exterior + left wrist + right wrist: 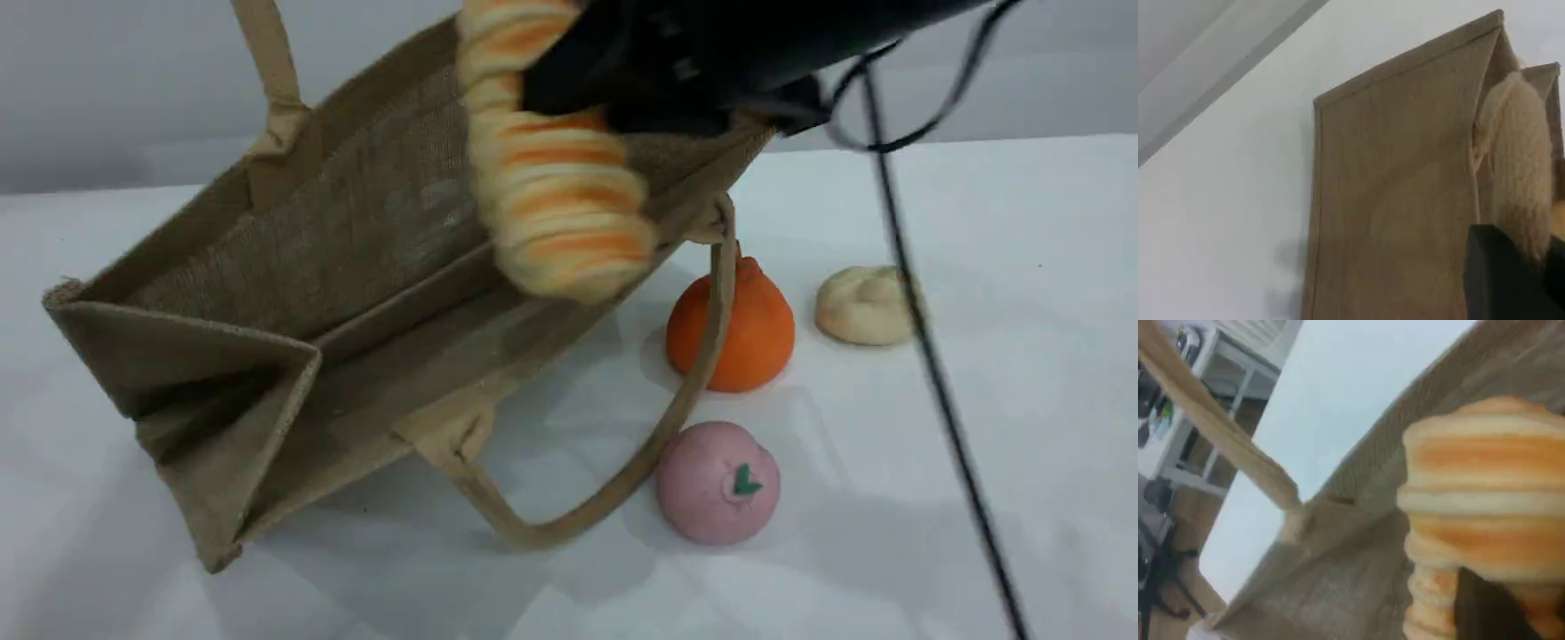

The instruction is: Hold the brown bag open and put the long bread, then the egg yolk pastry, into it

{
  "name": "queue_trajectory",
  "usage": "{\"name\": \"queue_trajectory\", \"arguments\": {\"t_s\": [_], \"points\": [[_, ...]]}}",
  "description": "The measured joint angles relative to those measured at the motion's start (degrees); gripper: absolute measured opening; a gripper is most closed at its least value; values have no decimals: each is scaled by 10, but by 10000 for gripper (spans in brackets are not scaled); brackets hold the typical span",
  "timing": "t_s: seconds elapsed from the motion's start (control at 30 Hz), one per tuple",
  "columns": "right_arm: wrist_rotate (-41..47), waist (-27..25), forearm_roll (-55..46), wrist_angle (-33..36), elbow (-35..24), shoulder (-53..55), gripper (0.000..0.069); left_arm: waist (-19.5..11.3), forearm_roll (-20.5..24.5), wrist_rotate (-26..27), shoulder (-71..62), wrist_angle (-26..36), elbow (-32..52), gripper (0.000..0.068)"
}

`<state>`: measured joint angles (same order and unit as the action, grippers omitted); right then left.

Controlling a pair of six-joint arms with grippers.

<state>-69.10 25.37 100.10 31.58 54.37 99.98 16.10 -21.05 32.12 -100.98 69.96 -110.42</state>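
Right hand (622,111): black, coming in from the top edge of the scene view, clenched on the upper part of the long bread; one fingertip shows in front of the loaf
Left hand (1511,280): seen only in its own wrist view as a dark tip at the bottom edge, closed; what it pinches cannot be made out, though pale rope-like material lies right against it
Long bread (556,191): hanging almost upright from the right hand, striped side toward the scene camera, lower end level with the near rim of the bag's mouth; whether it touches the rim cannot be told
Brown bag (293,320): lying tilted on the bench with its mouth gaping up toward the scene camera; folded side at lower left, one side panel facing up
Far handle (271,67): raised steeply toward the top edge of the scene view
Near handle (658,427): drooping in a loop onto the bench, passing in front of the orange fruit and beside the pink ball
Egg yolk pastry (864,305): resting on the bench right of the orange fruit, well apart from the bag
Orange fruit (733,324): standing on the bench just outside the bag's mouth
Pink ball (718,482): on the bench nearest the camera, green leaf mark facing it
Bench (1022,444): white surface carrying all items
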Motion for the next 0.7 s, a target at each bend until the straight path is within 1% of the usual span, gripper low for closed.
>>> {"name": "queue_trajectory", "arguments": {"t_s": [0.07,0.23,0.33,0.43,0.53,0.6,0.7], "points": [[14,4,-1,-4,15,30,89,0,-2,0,0,0,0,86],[91,4,0,-41,48,101,87,0,-4,0,0,0,0,86],[127,4,0,-32,75,131,87,0,-4,0,0,0,0,86],[133,4,-1,-30,106,144,84,0,-4,0,0,0,0,86],[136,4,-1,-56,128,150,84,0,-4,-3,0,0,0,86],[136,4,-1,-69,129,151,84,0,-6,-7,0,0,0,86],[127,4,-1,-68,129,151,89,0,-6,-7,0,0,0,86]]}}
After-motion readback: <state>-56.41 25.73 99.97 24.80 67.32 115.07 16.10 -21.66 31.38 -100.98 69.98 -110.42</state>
